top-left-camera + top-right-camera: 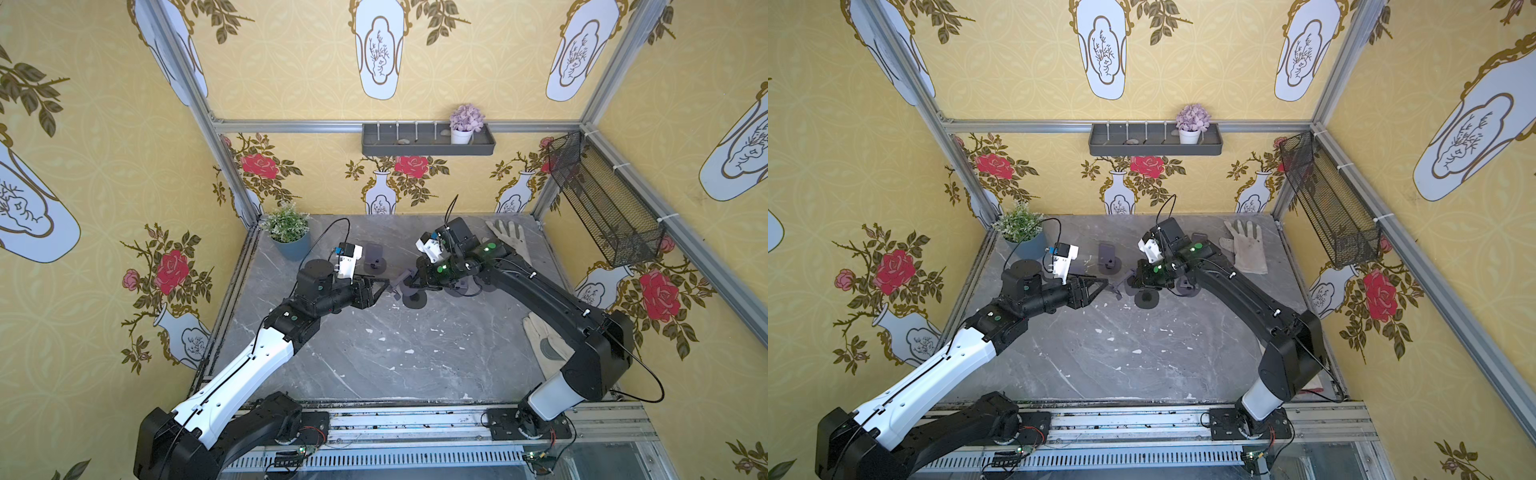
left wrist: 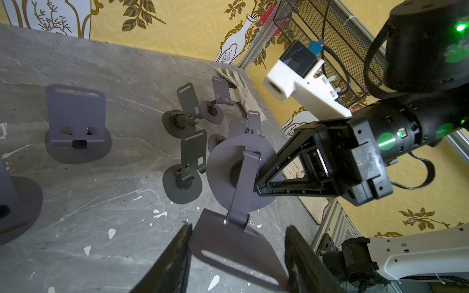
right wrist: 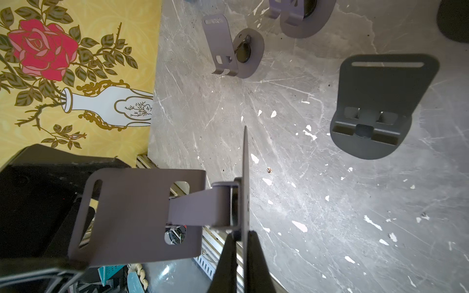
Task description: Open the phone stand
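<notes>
**Phone stand** (image 2: 243, 187): purple-grey metal. Parts are a round base (image 2: 223, 162), a hinged strut (image 3: 195, 208) and a slotted plate (image 3: 134, 215). It is held clear of the bench (image 1: 395, 353), over its middle and toward the far half, between the two end effectors in both top views (image 1: 1121, 286). The strut stands out from the base and the plate hangs at its far end, partly unfolded.

**Right end effector** (image 3: 245, 236): clenched on the rim of the base. The right wrist view shows the base edge-on, pinched between the two fingers. The strut and plate project away from this grip toward the other arm.

**Left end effector** (image 2: 238, 233): set half-wide across the plate, with a finger (image 2: 185, 243) against each side edge, grasping it. The plate's slot end points back toward the wrist.

**Other stands**: all resting on the bench.
- Two purple and opened, on the left arm's side (image 2: 76, 126).
- Two black, just beyond the held base (image 2: 187, 162) (image 2: 185, 111).
- Further purple ones lie nearer the far right corner (image 2: 220, 99).

**Gloves**: two pale gloves, both lying flat.
- One is at the far right of the bench (image 1: 509, 235).
- One is at the right edge, partly under the right arm (image 1: 544, 345).

**Potted plant** (image 1: 289, 232): green in a blue pot, at the far left corner.

**Wall shelf** (image 1: 428, 147): grey, on the back wall, carrying a lilac flower pot (image 1: 465, 122).

**Mesh basket** (image 1: 602, 199): black, fixed to the right wall.
</notes>
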You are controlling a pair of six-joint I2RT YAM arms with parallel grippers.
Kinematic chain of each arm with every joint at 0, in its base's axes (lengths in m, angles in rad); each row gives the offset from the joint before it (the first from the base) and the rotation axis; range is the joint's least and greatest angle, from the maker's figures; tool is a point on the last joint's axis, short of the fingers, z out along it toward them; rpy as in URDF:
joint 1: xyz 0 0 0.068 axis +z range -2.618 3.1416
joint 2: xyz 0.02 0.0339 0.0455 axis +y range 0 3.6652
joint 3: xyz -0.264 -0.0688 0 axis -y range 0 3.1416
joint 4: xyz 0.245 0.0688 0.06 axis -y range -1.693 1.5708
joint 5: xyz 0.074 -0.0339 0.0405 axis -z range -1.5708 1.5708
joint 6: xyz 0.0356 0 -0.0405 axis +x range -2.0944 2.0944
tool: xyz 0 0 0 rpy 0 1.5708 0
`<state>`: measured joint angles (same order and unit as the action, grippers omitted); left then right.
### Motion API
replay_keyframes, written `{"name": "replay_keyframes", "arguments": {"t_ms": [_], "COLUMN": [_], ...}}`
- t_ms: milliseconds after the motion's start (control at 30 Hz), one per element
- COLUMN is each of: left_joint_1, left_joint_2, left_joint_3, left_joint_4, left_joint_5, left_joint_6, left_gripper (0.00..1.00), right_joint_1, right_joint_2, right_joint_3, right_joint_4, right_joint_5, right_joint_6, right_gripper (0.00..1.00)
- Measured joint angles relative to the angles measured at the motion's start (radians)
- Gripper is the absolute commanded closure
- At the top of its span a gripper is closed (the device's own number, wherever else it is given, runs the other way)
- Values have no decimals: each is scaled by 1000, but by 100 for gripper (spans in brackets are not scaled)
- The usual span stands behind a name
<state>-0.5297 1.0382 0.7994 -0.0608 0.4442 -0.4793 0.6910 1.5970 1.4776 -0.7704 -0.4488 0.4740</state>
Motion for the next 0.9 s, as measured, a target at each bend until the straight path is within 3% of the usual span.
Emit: {"name": "replay_keyframes", "arguments": {"t_ms": [33,100,133,333,733,900], "left_joint_1": [0,1,2,-1,-1,0], "left_joint_2": [0,5,8,23,-20,-6], "left_joint_3": [-1,-3,-4,-17,-76,-78], "left_joint_4": [0,0,0,29,169,225], "left_joint_5": [0,0,2,60,94,99], "left_joint_6": [0,1,2,-3,10,11], "left_gripper": [50,10,0,1,0,8], "right_joint_1": [3,19,25,61,76,76], "right_joint_2": [0,0,0,-16,-50,-48], "right_joint_3": [1,6,9,9,-32,-33], "right_joint_4": [-5,-13,-13,29,143,151], "right_joint_5": [10,37,45,72,-80,-147], "right_joint_6": [-4,-6,-7,-3,-5,-5], "right_gripper": [96,96,96,95,93,93]}}
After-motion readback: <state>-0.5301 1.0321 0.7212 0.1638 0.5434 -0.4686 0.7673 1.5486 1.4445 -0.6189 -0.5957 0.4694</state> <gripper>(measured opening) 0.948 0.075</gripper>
